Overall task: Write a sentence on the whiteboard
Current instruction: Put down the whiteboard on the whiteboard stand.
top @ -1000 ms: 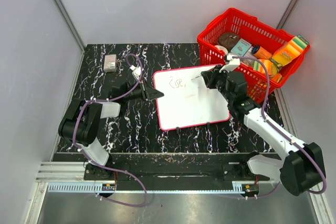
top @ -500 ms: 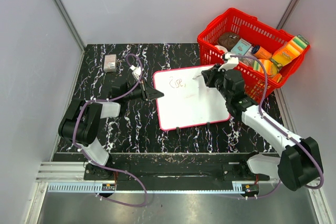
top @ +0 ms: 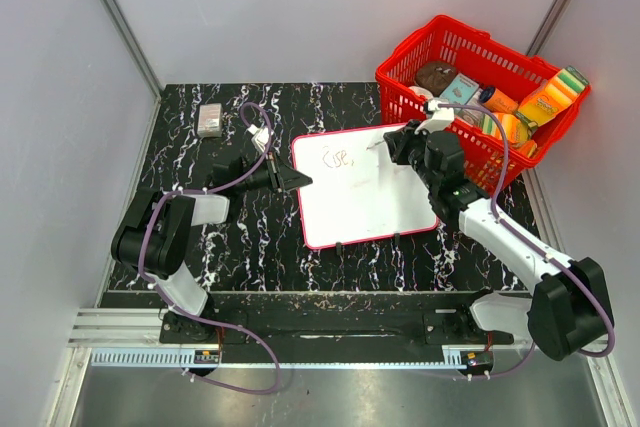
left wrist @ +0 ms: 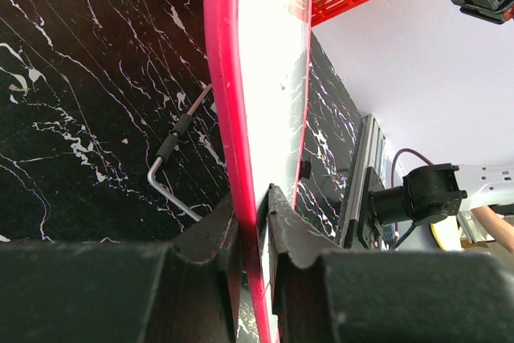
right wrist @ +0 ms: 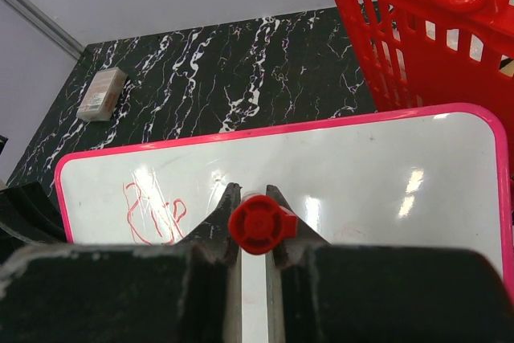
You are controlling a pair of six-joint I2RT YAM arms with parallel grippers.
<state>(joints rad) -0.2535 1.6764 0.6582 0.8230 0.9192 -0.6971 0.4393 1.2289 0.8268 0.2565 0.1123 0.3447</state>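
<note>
The whiteboard (top: 365, 197) is propped at a slant on the black marble table, its thin red rim to the left of the red basket. Short red cursive writing (top: 337, 158) sits near its far left corner and also shows in the right wrist view (right wrist: 152, 214). My left gripper (top: 300, 180) is shut on the board's left rim (left wrist: 221, 78), one finger on each side. My right gripper (top: 390, 149) is shut on a red marker (right wrist: 259, 224) and holds it over the board's far middle (right wrist: 369, 166), to the right of the writing. The marker's tip is hidden behind its cap end.
A red basket (top: 520, 57) full of groceries stands at the back right, close to my right wrist. A small grey box (top: 209, 119) lies at the back left. A bent metal rod behind the board is part of its stand.
My right gripper and marker have shifted slightly toward the board's far edge. The left gripper and the writing look unchanged.
</note>
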